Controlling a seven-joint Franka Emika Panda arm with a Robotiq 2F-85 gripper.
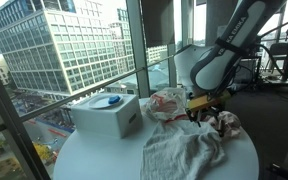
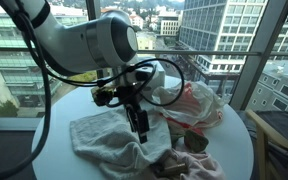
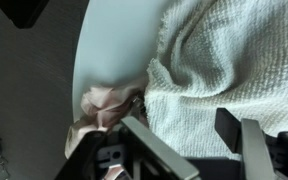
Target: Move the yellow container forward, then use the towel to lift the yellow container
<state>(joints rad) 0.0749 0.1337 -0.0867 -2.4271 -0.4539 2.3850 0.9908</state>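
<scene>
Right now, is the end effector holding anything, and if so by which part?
Nothing is held. In the wrist view the end effector is open, its fingers apart over the white towel, with only towel showing between them.

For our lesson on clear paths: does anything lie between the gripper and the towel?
Nothing visible does. The gripper hangs over the towel; in the wrist view the towel lies straight ahead of its open jaws. A crumpled pink cloth sits at the towel's edge, beside the path, not in it.
</scene>
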